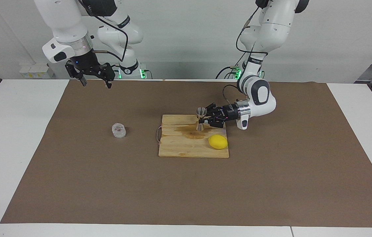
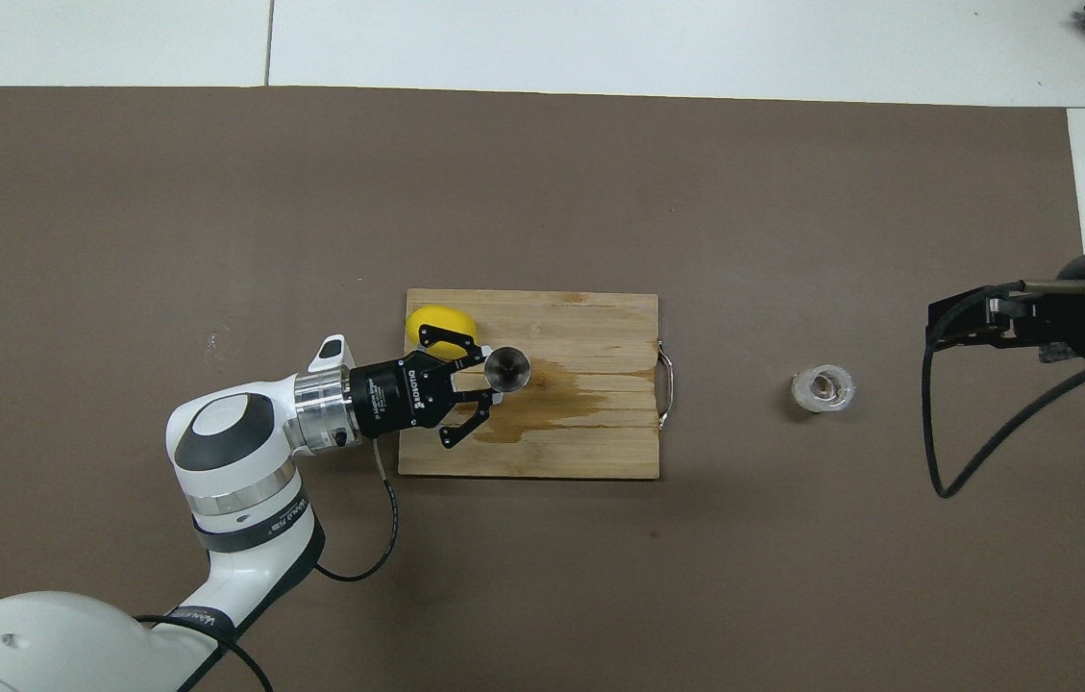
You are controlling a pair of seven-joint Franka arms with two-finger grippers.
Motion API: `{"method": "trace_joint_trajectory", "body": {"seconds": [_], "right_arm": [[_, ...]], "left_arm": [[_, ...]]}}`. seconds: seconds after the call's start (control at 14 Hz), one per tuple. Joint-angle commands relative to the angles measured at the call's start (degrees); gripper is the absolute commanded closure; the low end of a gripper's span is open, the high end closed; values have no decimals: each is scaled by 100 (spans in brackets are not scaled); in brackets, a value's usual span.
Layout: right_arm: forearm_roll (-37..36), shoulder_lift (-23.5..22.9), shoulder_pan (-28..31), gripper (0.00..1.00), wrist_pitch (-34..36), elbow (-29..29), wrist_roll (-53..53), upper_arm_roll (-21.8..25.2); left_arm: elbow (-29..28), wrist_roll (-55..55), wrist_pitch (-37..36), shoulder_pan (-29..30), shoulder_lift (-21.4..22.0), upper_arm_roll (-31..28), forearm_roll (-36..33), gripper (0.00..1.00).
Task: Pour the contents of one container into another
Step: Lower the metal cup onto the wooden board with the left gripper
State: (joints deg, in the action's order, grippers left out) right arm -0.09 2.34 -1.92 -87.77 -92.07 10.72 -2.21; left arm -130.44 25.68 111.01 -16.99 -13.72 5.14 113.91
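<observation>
The metal jigger (image 1: 200, 119) is held upright above the wooden board (image 1: 186, 149), which has a wet stain. My left gripper (image 1: 207, 119) lies low and level over the board, with its fingertips closed on the jigger's side. In the overhead view the jigger (image 2: 506, 368) sits at the tips of the left gripper (image 2: 486, 377). The clear glass cup (image 1: 119, 130) stands alone on the brown mat toward the right arm's end; it also shows in the overhead view (image 2: 823, 388). My right gripper (image 1: 95, 79) is open and empty, raised over the mat's edge by its own base, where the arm waits.
A lemon (image 1: 218, 142) lies on the board's corner, close to the left gripper's wrist; it also shows in the overhead view (image 2: 441, 327). The board (image 2: 590, 452) has a metal handle on the side toward the glass cup. A brown mat (image 1: 186, 191) covers the table.
</observation>
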Motion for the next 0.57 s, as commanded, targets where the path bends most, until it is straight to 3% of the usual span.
{"method": "trace_joint_trajectory", "body": {"seconds": [0.0,0.5], "right_arm": [[132,117,34,0,-3,-136,-35,19],[141,117,34,0,-3,-136,-35,19]], "left_arm": [[-227,-125,219,-252,186,-83,306,100],[-385,-406,228,-322,107,-83,667,100]]}}
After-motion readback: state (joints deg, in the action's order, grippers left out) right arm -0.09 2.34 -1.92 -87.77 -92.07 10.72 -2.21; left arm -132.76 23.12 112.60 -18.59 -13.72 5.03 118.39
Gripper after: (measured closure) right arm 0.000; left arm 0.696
